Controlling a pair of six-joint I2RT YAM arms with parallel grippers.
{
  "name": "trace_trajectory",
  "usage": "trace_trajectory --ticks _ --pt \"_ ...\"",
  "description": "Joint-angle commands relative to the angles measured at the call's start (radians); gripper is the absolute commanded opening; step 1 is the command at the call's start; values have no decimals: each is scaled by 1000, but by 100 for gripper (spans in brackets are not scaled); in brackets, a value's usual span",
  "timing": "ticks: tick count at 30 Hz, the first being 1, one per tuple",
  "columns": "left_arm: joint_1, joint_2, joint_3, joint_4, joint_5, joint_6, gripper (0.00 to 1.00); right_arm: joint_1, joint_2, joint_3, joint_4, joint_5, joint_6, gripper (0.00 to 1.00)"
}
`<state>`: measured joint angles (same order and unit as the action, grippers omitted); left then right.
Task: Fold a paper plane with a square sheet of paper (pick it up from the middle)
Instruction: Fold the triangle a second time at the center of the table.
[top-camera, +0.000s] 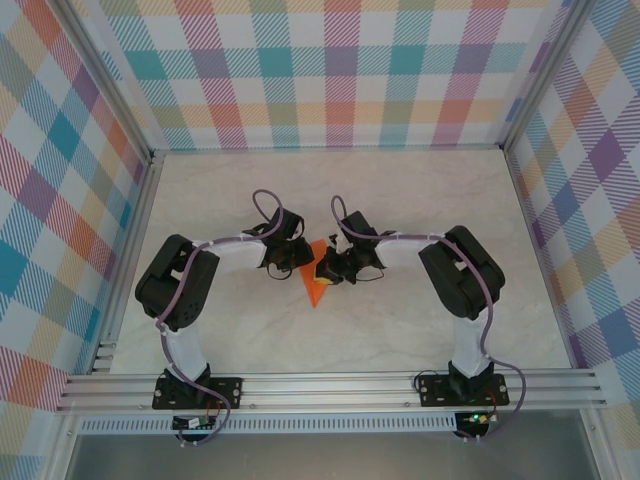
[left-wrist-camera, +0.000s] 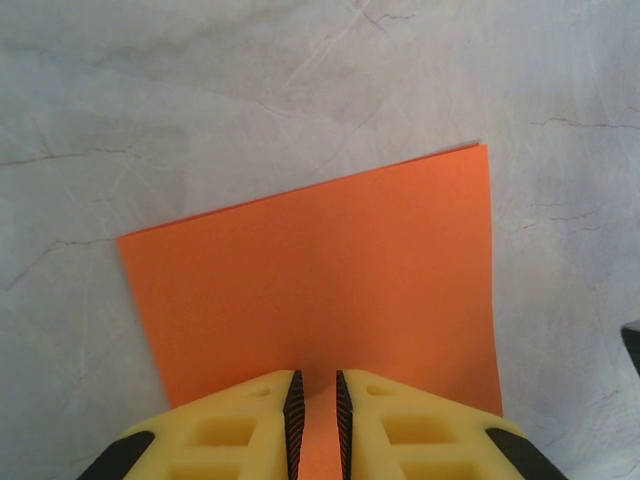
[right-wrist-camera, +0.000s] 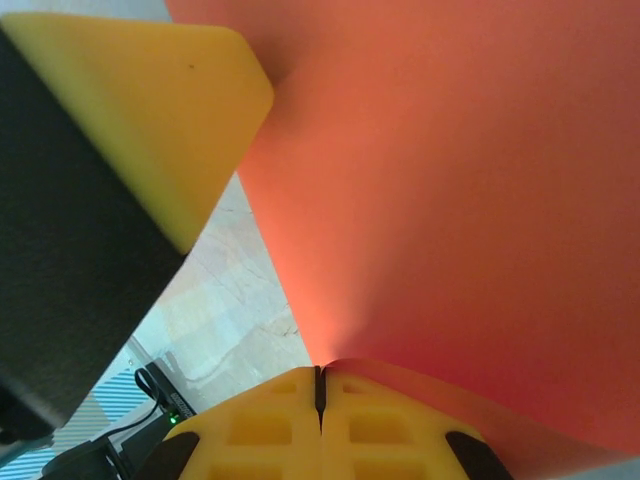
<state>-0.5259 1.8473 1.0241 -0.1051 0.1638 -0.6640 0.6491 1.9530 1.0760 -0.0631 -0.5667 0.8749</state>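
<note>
Evidently, your left gripper (left-wrist-camera: 316, 425) was over the orange sheet (left-wrist-camera: 320, 270) with narrowly parted fingers, while your right gripper (right-wrist-camera: 320, 392) clamped tight on it.

Overhead: square sheet of paper (top-camera: 317, 291) largely hidden beneath both wrists (top-camera: 285, 250); folds too small to read.
Left wrist view: sheet's near edge hidden under left gripper (left-wrist-camera: 315, 415) fingers (left-wrist-camera: 235, 425); grip indeterminate.
Right wrist view: sheet cut off top and right.

No text, label, brand, number or sign can be read. The orange sheet of paper (left-wrist-camera: 320, 280) is plain. The yellow left gripper (left-wrist-camera: 315, 390) and right gripper (right-wrist-camera: 320, 380) carry no lettering. The checked walls (top-camera: 340, 70) show pattern alone.
</note>
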Motion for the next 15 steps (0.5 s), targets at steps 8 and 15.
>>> trace_trajectory --ticks 8,15 --pt "11 46 7 -67 -20 19 20 13 39 37 36 -37 -23 1" --pt "10 50 10 -70 -20 20 20 14 59 47 46 -40 -25 1"
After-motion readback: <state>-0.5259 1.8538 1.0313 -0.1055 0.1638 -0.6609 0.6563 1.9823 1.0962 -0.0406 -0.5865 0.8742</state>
